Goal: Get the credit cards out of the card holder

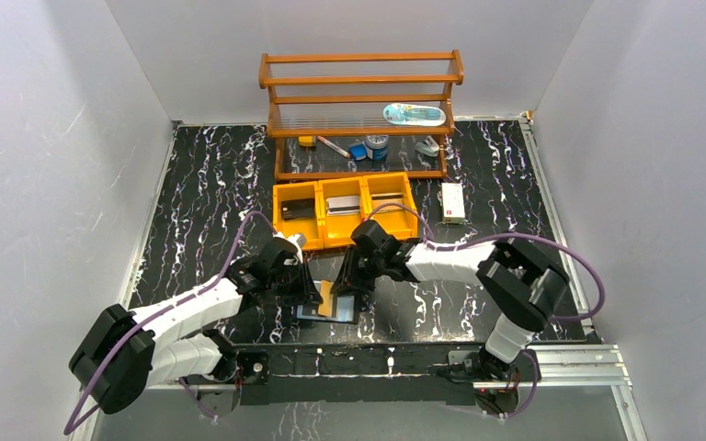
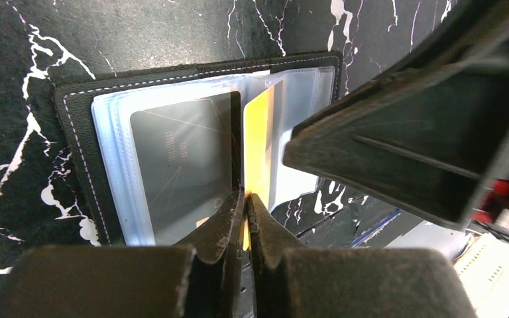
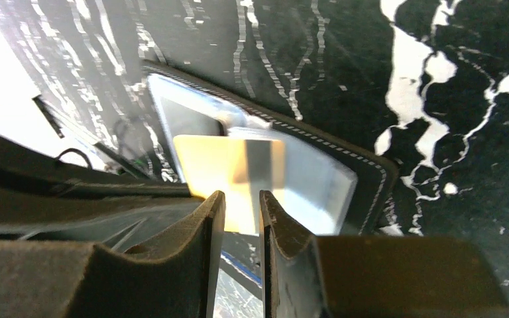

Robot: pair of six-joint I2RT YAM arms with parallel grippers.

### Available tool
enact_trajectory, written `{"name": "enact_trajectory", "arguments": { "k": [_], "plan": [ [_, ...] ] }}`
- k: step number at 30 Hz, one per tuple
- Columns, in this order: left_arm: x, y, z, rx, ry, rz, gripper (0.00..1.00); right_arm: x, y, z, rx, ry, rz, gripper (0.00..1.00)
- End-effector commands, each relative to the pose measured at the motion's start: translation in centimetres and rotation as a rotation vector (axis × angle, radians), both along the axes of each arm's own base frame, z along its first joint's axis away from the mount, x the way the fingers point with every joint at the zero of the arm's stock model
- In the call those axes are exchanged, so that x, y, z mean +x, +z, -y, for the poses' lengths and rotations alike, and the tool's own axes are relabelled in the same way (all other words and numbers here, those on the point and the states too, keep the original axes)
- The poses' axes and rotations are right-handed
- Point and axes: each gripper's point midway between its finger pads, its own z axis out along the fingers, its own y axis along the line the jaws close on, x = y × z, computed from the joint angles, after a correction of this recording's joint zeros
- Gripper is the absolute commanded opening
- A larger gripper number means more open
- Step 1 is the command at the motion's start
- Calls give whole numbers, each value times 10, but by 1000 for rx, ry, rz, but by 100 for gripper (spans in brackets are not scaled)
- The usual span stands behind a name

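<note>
The card holder (image 1: 331, 316) lies open near the table's front edge, black outside (image 2: 79, 152) with pale clear sleeves. A grey credit card (image 2: 185, 159) sits in its left sleeve. A yellow credit card (image 2: 260, 142) stands on edge over the fold, and my left gripper (image 2: 246, 199) is shut on its near edge. In the right wrist view the same yellow card (image 3: 219, 172) sticks up from the holder (image 3: 364, 182). My right gripper (image 3: 242, 199) is just short of it, open by a narrow gap with nothing between the fingers. Both grippers, left (image 1: 305, 292) and right (image 1: 347, 290), crowd over the holder.
A yellow three-compartment bin (image 1: 345, 241) with flat items stands behind the grippers. A wooden shelf (image 1: 360, 110) with small objects is at the back. A white box (image 1: 452, 202) lies to the bin's right. A metal rail (image 1: 423, 358) runs along the front edge.
</note>
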Motion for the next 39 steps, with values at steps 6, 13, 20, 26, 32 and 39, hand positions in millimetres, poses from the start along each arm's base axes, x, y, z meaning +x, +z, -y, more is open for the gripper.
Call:
{"name": "enact_trajectory", "arguments": {
  "k": [6, 13, 20, 26, 32, 39],
  "plan": [
    [0, 10, 16, -66, -48, -21, 20, -20, -40, 26, -129, -28, -113, 34],
    [1, 12, 25, -98, -73, -27, 24, -22, -44, 28, -141, -37, -127, 34],
    [7, 7, 4, 25, -16, -9, 5, -12, -35, 34, -175, -59, -67, 33],
    [17, 30, -13, 77, 43, 87, 2, 3, -23, 36, -237, -55, 6, 34],
    [33, 70, -24, 107, 80, 198, 2, 23, 12, 25, -207, -39, 123, 35],
    [37, 75, -57, 224, 188, 239, 1, 18, 43, -8, -5, 26, 127, 36]
  ]
}}
